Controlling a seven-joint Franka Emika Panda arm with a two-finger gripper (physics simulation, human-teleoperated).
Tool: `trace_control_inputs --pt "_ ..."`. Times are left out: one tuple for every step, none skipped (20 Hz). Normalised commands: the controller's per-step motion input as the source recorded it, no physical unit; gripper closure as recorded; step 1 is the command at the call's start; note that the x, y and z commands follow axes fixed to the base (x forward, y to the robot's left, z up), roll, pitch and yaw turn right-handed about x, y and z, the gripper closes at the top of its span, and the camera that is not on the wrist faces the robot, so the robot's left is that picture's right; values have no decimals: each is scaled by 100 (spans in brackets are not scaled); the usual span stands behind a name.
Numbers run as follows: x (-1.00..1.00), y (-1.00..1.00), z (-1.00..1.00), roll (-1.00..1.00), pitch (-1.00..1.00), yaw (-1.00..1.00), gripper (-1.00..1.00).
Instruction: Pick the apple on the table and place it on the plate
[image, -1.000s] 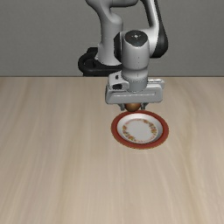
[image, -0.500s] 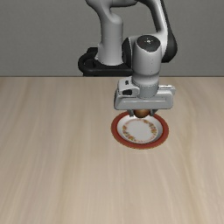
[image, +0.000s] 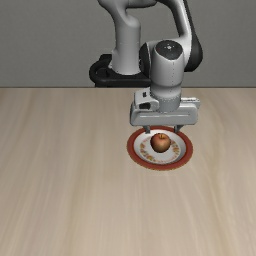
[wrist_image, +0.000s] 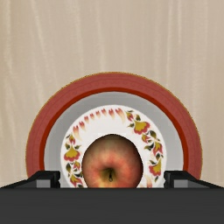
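A red-yellow apple (image: 162, 143) sits upright in the middle of the plate (image: 135, 155), a white dish with a floral ring and a red rim. My gripper (image: 164, 124) hangs just above the apple, open, its fingers spread wider than the fruit and not touching it. From the wrist, the apple (wrist_image: 111, 164) lies directly under my gripper (wrist_image: 111, 182) on the plate (wrist_image: 52, 114), with one fingertip (wrist_image: 44, 179) showing to each side of it.
The plate stands on a light wooden table (image: 60, 180) with bare surface all around it. The robot's dark base (image: 105, 70) stands behind the plate at the table's far edge.
My hand carried the apple toward the exterior view's right, over the plate. The fingers then opened and the apple dropped onto the plate's middle.
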Motion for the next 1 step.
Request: trace_control_inputs --pt "0 0 0 0 0 0 -100"
